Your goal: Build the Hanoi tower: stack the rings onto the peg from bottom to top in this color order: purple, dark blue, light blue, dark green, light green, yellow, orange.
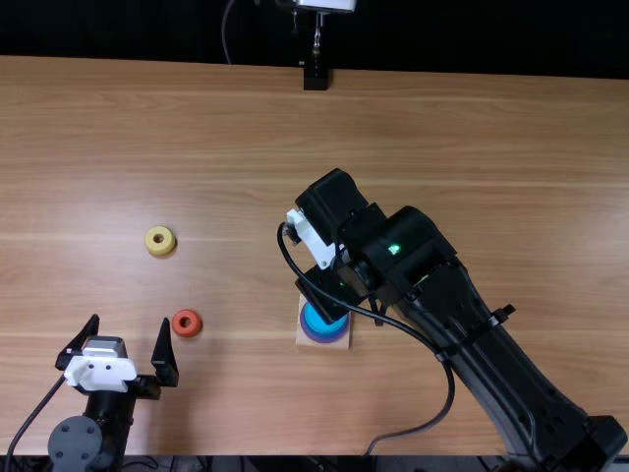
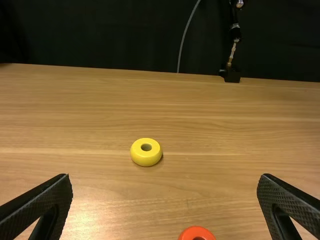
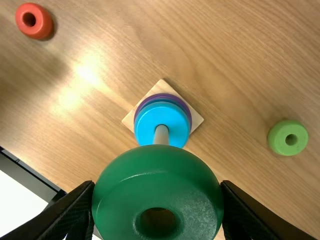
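In the top view my right gripper [image 1: 324, 293] is over the wooden base [image 1: 338, 344], whose stack shows purple, a darker blue edge and light blue [image 1: 324, 320] on top. The right wrist view has my right gripper [image 3: 157, 187] shut on the dark green ring [image 3: 159, 192], held above the peg [image 3: 161, 135]; the light green ring [image 3: 288, 138] lies apart on the table. My left gripper [image 1: 130, 323] stands open in the top view at the lower left, near the orange ring [image 1: 187, 323]; the yellow ring [image 1: 160, 240] lies farther back. In the left wrist view, my left gripper [image 2: 165, 177] holds nothing.
The right arm [image 1: 472, 315] stretches diagonally over the table's right half, with a loose black cable [image 1: 447, 393] beside it. A small black stand [image 1: 315, 77] is at the table's far edge.
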